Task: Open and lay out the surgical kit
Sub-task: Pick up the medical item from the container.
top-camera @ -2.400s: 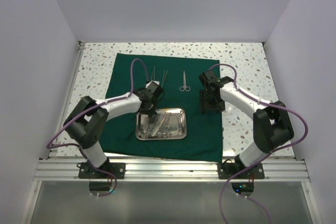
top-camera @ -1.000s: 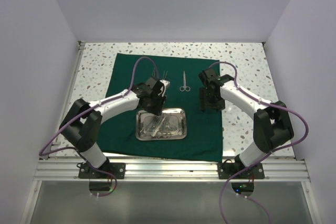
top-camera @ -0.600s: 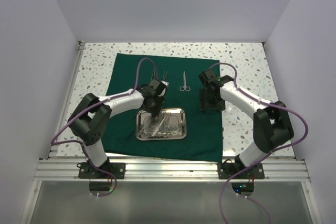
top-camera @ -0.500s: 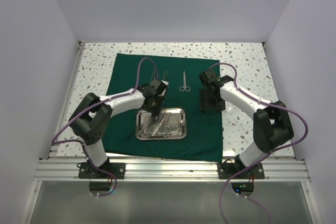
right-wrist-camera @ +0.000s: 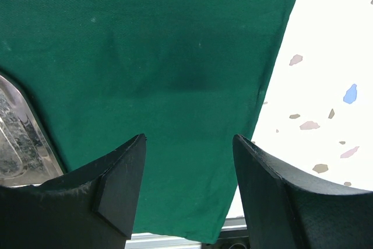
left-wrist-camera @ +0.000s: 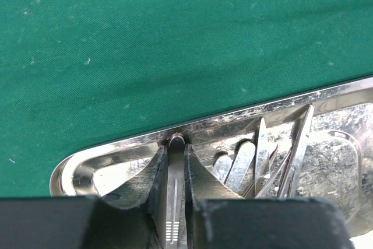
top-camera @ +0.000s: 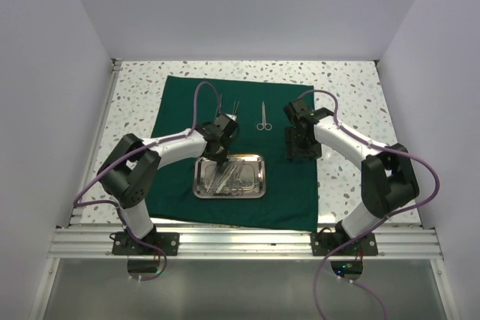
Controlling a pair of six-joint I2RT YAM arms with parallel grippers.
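Observation:
The dark green cloth (top-camera: 180, 103) lies spread flat on the table. The steel tray (top-camera: 259, 189) sits on its near middle and holds several thin silver instruments (left-wrist-camera: 262, 153). My left gripper (top-camera: 223, 157) is down in the tray's far left part. In the left wrist view it (left-wrist-camera: 175, 147) is shut on a thin steel instrument (left-wrist-camera: 174, 193) with a ribbed grip, right by the tray rim (left-wrist-camera: 105, 150). Scissors (top-camera: 262, 116) and two thin tools (top-camera: 235, 106) lie on the cloth behind the tray. My right gripper (top-camera: 302, 153) is open and empty over the cloth (right-wrist-camera: 145, 45).
The speckled table (top-camera: 135, 84) shows around the cloth. The cloth's right edge and bare table (right-wrist-camera: 326, 56) are near my right gripper. The tray's corner (right-wrist-camera: 14, 138) lies to its left. White walls close in the left, right and back sides. A metal rail (top-camera: 247, 241) runs along the front.
My left gripper has moved slightly within the tray's far left part and is now shut on an instrument. The right arm has not moved.

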